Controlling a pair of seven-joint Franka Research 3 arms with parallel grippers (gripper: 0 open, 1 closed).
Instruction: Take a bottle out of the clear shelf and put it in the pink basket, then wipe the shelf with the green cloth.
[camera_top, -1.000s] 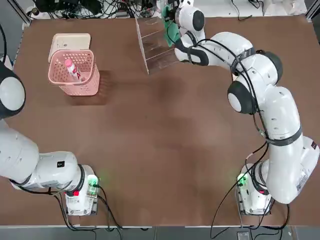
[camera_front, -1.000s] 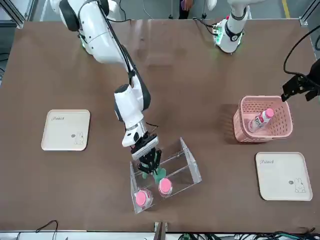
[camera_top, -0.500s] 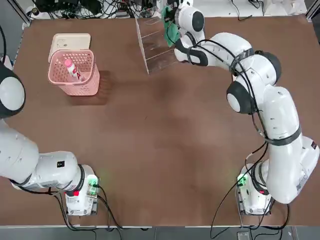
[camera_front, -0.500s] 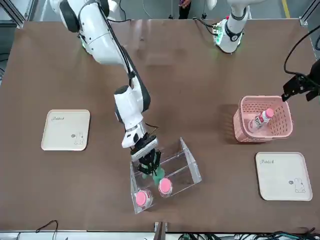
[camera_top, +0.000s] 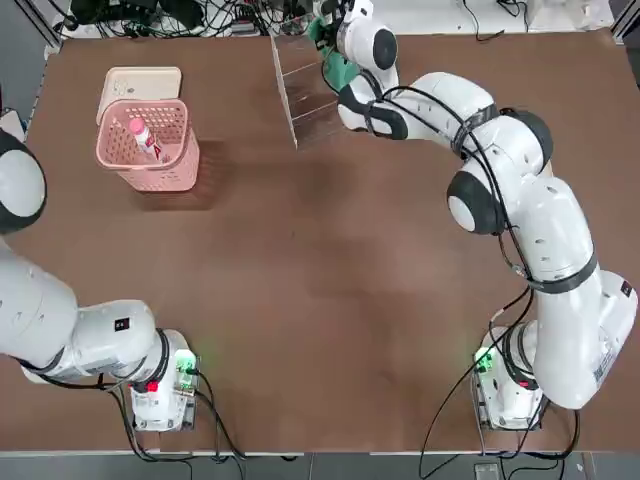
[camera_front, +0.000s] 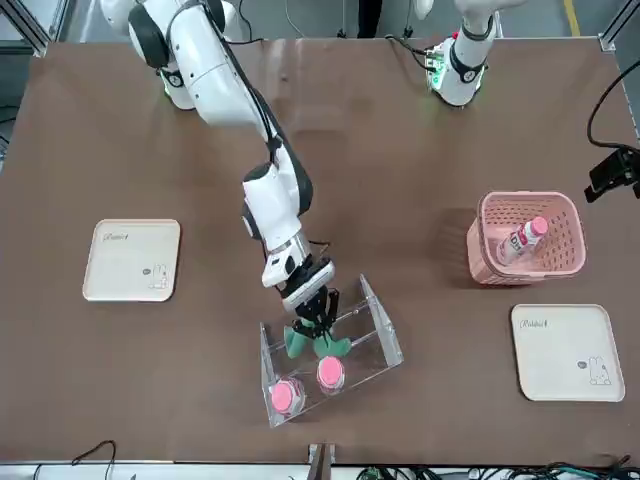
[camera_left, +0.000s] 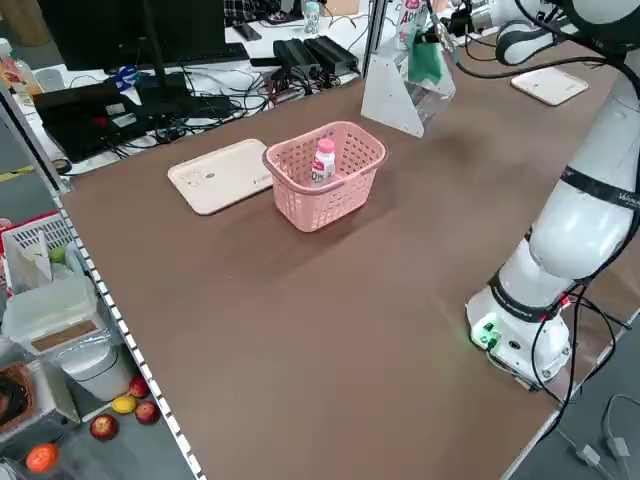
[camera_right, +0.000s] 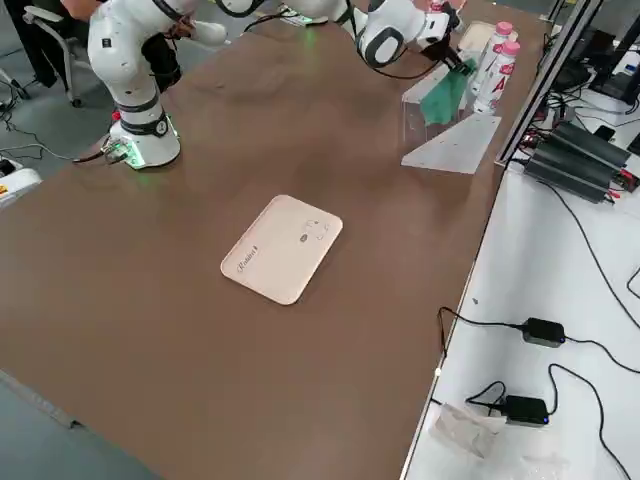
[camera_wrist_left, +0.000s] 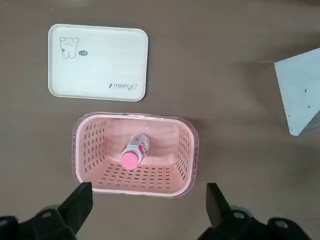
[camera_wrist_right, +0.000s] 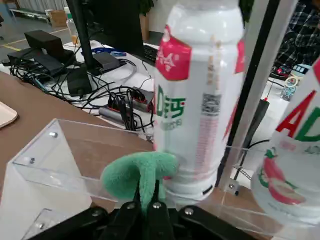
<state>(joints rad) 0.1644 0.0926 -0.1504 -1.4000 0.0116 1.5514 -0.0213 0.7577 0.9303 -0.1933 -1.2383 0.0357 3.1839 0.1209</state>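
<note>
Green cloth (camera_front: 330, 346), pinched in the right jaws (camera_front: 318, 328), has shifted across the clear shelf (camera_front: 372, 331) toward its left-arm side, so wiping seems underway. Below the left arm's spread jaws (camera_wrist_left: 150, 210), the bottle (camera_wrist_left: 135, 151) lies inside the pink basket (camera_wrist_left: 135, 192).

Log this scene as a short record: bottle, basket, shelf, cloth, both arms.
bottle: inside the pink basket, pink cap showing
shelf: clear, stepped; two pink-capped bottles on it
cloth: green, pinched in the right tool, at the shelf
right arm: reaching over the shelf
left arm: tool open, near the basket
</note>
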